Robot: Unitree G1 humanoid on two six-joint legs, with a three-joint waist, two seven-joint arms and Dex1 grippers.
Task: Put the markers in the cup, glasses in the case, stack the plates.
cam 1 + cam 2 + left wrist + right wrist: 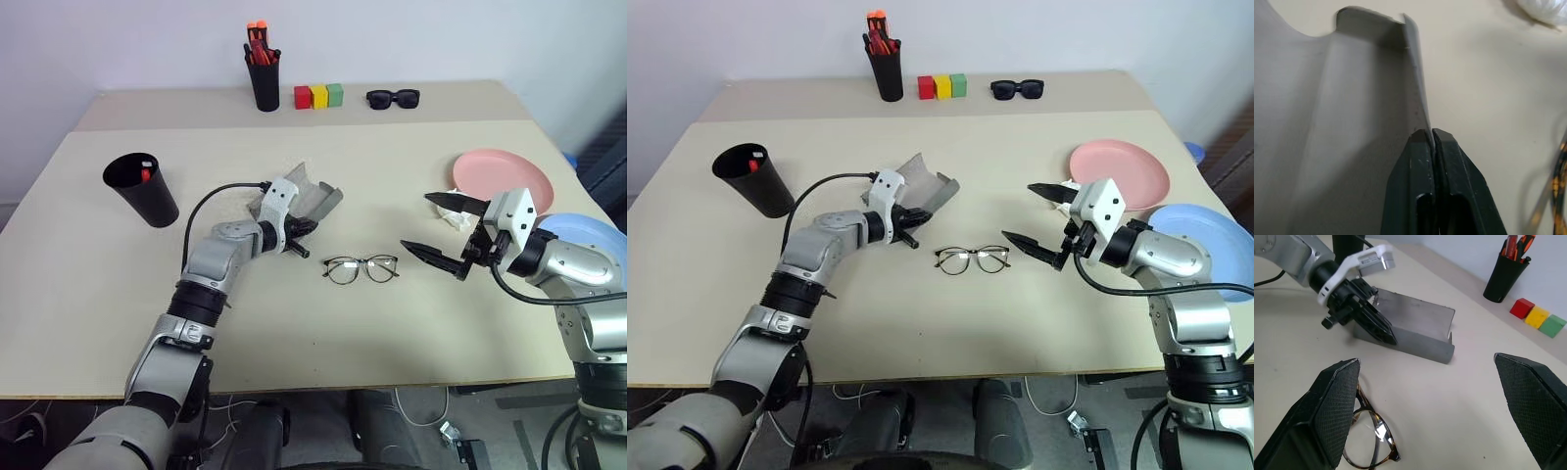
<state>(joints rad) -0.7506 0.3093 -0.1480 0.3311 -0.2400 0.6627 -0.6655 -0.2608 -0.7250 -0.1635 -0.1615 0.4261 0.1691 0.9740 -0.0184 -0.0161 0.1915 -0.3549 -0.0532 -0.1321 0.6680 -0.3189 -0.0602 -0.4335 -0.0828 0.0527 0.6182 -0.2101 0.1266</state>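
Grey case (1415, 325) lies open, edge pinched by left tool (1432, 134).

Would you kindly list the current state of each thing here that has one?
Case: open, its wall pinched by the left claw.
Left claw: shut on the case.
Right claw: open, holding nothing.
Glasses: folded, on the table beside the case.
Cup: upright, a marker inside.
Pink plate and blue plate: unstacked.

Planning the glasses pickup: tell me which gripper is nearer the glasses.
Left. The right gripper hangs open well above the glasses, off their right end. The left gripper sits closer, behind their left end, shut on the case wall.
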